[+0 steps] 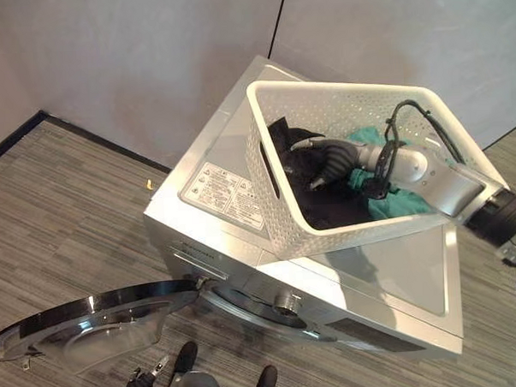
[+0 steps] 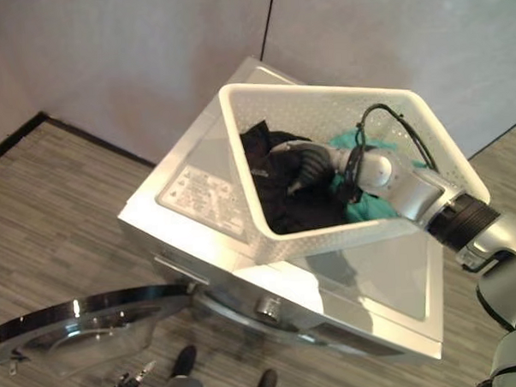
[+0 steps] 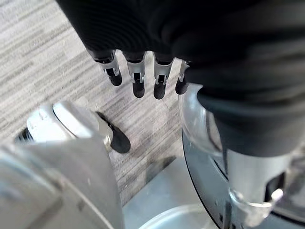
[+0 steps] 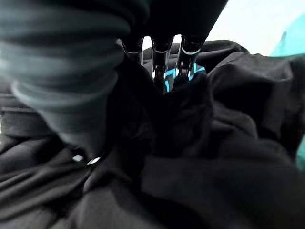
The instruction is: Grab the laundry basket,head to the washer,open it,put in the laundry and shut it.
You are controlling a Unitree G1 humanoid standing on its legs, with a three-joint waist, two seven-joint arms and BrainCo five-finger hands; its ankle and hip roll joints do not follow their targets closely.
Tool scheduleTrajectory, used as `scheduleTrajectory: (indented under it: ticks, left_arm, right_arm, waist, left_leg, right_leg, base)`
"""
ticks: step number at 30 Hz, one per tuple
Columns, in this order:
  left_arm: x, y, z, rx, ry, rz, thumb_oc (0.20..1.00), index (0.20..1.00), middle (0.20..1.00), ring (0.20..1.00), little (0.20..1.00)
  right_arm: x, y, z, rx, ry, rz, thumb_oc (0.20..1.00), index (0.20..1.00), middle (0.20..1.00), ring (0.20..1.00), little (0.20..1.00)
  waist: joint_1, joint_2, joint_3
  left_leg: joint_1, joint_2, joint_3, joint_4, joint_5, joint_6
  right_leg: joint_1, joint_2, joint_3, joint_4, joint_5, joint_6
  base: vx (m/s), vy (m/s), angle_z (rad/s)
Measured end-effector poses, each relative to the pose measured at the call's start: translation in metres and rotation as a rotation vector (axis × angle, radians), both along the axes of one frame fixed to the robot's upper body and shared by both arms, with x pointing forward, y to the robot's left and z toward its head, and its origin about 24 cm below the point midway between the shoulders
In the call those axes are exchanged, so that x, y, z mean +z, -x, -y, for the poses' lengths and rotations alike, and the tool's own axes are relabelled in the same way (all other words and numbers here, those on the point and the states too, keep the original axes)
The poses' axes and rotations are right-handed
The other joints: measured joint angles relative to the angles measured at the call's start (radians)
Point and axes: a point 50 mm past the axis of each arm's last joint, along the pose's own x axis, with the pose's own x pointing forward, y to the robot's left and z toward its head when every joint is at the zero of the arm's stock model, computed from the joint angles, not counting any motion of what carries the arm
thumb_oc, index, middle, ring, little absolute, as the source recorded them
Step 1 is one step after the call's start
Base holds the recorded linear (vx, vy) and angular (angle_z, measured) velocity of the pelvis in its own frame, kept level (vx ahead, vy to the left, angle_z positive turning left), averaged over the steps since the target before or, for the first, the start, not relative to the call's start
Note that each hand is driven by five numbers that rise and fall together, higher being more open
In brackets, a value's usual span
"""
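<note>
Atop the washer (image 1: 243, 237) sits the white laundry basket (image 1: 276, 210), and the right hand (image 1: 329, 160) reaches down into it among the laundry: a black garment (image 2: 280, 201) heaped toward the front wall and a teal garment (image 1: 395, 200) lying beside it under the forearm. From the right wrist view the fingers (image 4: 162, 59) point down into the black cloth with their tips buried in its folds; whether they have closed on a fold or merely press into it I cannot tell. The washer door (image 1: 84, 325) stands swung wide open, low at the front left, so the step in hand looks to be drawing laundry out of the basket for loading

To do it well, I would have the fingers gather a thick bunch of the black garment rather than a thin edge, lift straight up until the cloth clears the basket's rim, and watch that the teal piece is not dragged halfway over the wall. The basket stands near the washer's front edge, so a sideways tug could shift it

The left hand (image 3: 138, 78) hangs low beside the open door, its fingers straight and a little apart, holding nothing

Much is hidden: the drum opening lies below the washer's front lip, the right fingertips vanish into cloth, and how much laundry lies beneath the black heap cannot be judged
</note>
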Motion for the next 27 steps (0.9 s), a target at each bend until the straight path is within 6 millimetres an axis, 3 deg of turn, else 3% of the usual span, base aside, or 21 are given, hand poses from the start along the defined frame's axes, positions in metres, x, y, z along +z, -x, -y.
scheduleTrajectory:
  ticks: [3,9,12,20,27]
  left_arm:
    - [-0.001,0.0,0.001,-0.001,0.003,-0.003,1.0,1.0,1.0,1.0,1.0]
    - [0.0,-0.002,0.0,-0.004,-0.008,-0.001,1.0,1.0,1.0,1.0,1.0]
    - [0.0,-0.002,0.001,-0.008,-0.009,-0.004,1.0,1.0,1.0,1.0,1.0]
    - [-0.004,0.0,0.011,-0.036,0.003,-0.02,1.0,1.0,1.0,1.0,1.0]
    - [-0.006,0.002,0.017,-0.035,0.018,-0.027,1.0,1.0,1.0,1.0,1.0]
  right_arm:
    - [0.01,0.002,0.006,-0.008,-0.019,0.032,0.2,0.2,0.2,0.2,0.2]
    - [0.082,0.018,0.058,-0.133,-0.314,0.274,0.2,0.2,0.2,0.2,0.2]
    - [0.104,0.027,0.075,-0.169,-0.396,0.37,0.2,0.2,0.2,0.2,0.2]
    - [0.111,0.031,0.081,-0.188,-0.472,0.414,0.2,0.2,0.2,0.2,0.2]
    - [0.105,0.031,0.085,-0.216,-0.495,0.424,0.2,0.2,0.2,0.2,0.2]
  waist:
    - [-0.005,0.0,0.0]
    - [-0.03,0.004,0.002]
    - [-0.036,0.012,0.003]
    - [-0.067,0.074,-0.028]
    - [-0.07,0.077,-0.035]
  left_leg:
    - [0.004,-0.002,0.003,-0.002,0.0,0.0]
    - [0.018,-0.009,0.009,-0.001,0.0,0.001]
    - [0.044,-0.009,0.031,-0.001,0.0,0.001]
    - [0.059,-0.005,0.035,-0.004,0.0,0.001]
    - [0.059,0.0,0.035,-0.003,0.0,0.001]
  right_leg:
    - [0.0,-0.006,0.002,0.0,0.0,0.0]
    - [0.007,-0.015,0.012,0.0,0.0,0.0]
    - [0.022,-0.016,0.033,0.0,0.0,0.0]
    - [0.036,-0.011,0.037,0.0,0.002,-0.002]
    - [0.036,-0.001,0.039,0.0,0.006,-0.007]
  base:
    - [-0.01,0.033,-0.02]
    - [0.01,0.001,-0.07]
    - [0.02,-0.001,-0.18]
    - [0.0,0.0,-0.01]
    - [0.0,0.0,0.0]
